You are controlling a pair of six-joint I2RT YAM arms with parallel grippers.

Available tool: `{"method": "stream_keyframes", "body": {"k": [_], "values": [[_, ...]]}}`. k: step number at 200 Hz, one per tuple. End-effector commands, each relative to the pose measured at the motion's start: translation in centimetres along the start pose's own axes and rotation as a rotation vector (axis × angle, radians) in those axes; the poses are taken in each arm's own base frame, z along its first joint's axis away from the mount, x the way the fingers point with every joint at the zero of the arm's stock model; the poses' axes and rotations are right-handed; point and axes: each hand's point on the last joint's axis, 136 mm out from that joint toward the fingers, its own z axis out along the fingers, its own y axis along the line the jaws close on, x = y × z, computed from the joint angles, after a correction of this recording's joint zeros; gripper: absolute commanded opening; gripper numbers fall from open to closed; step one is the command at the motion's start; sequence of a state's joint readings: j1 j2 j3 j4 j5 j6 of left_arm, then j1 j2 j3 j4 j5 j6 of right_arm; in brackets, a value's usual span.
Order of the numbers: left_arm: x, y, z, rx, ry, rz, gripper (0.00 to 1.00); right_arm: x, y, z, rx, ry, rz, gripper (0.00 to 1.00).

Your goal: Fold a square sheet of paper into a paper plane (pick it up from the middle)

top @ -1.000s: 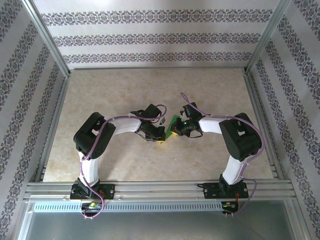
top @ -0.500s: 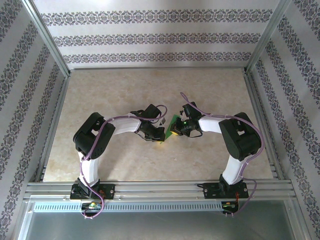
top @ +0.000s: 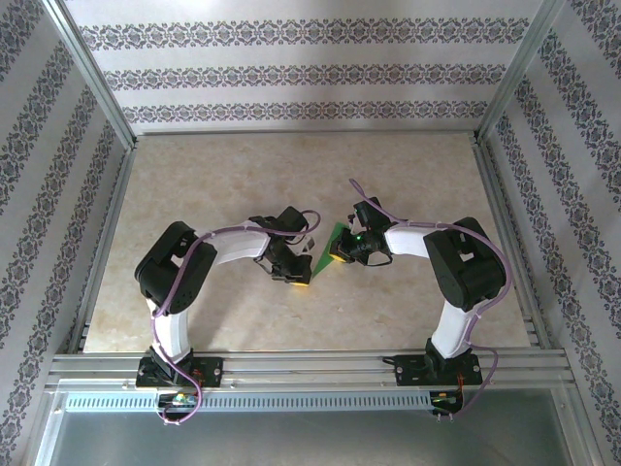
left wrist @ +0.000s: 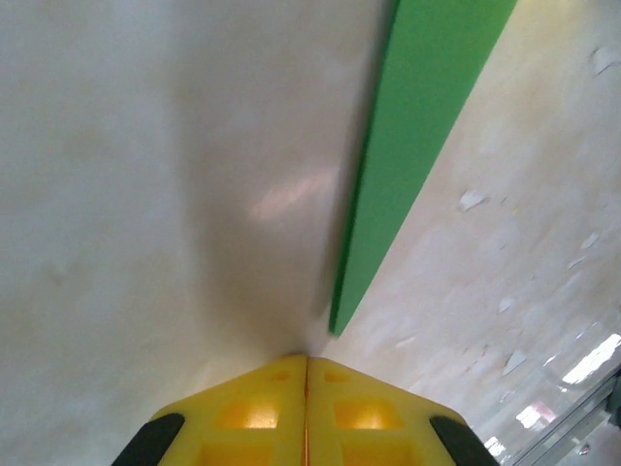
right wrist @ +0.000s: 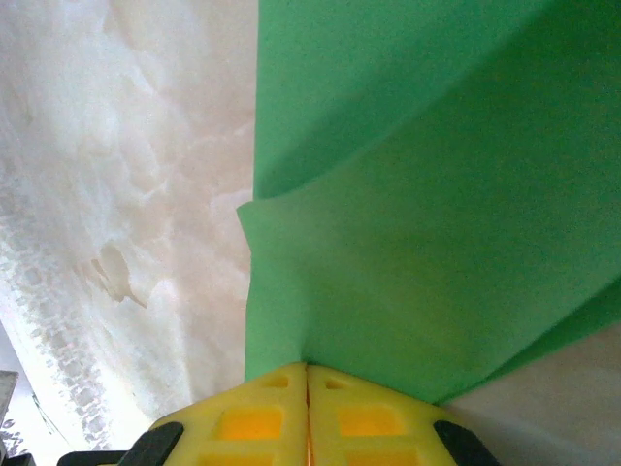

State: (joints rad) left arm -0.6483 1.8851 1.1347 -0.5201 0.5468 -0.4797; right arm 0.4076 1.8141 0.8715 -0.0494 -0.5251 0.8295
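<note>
Left hand (left wrist: pixel 307 361) retreated; right hand (right wrist: pixel 308 369) pinches green paper (right wrist: pixel 408 243).

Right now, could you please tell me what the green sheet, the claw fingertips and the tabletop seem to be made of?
Green sheet: thin matte paper, judging by its soft creases and crisp folded edge. Right claw fingertips: yellow moulded plastic, probably, slightly glossy with recessed pockets. Tabletop: beige marble-look surface with a mild sheen; stone or laminate, can't tell.

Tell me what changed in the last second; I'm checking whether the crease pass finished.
The left gripper, shut, drew back toward the near-left, away from the right gripper, uncovering a narrow point of the green paper. The right gripper stayed shut on it, unmoved.
</note>
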Motion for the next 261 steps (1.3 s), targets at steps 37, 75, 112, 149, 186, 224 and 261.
{"method": "stream_keyframes", "body": {"k": [37, 75, 112, 149, 186, 224, 261], "values": [[-5.0, -4.6, -4.6, 0.098, -0.204, 0.059, 0.09, 1.9, -7.7, 1.4, 0.258, 0.042, 0.092, 0.1], [-7.1, -4.7, -2.2, 0.142, -0.209, -0.009, 0.07, 1.9, -7.2, 1.6, 0.237, 0.053, 0.091, 0.1], [-7.4, -3.4, -0.5, 0.112, -0.193, -0.045, 0.05, 1.7, -6.5, 1.7, 0.213, 0.059, 0.076, 0.1], [-6.9, -0.8, 0.2, 0.011, -0.189, -0.08, 0.04, 1.8, -5.1, 2.1, 0.16, 0.08, 0.041, 0.1], [-5.6, 0.1, 0.7, -0.015, -0.151, -0.09, 0.04, 1.7, -4.6, 2.2, 0.144, 0.083, 0.026, 0.1], [-2.9, 1.6, 1.3, -0.041, -0.085, -0.108, 0.04, 1.7, -3.4, 2.4, 0.109, 0.089, -0.002, 0.1], [-0.9, 2.5, -0.9, -0.09, -0.071, -0.084, 0.04, 2.1, -1.6, 2.9, 0.074, 0.094, -0.016, 0.1]]}}
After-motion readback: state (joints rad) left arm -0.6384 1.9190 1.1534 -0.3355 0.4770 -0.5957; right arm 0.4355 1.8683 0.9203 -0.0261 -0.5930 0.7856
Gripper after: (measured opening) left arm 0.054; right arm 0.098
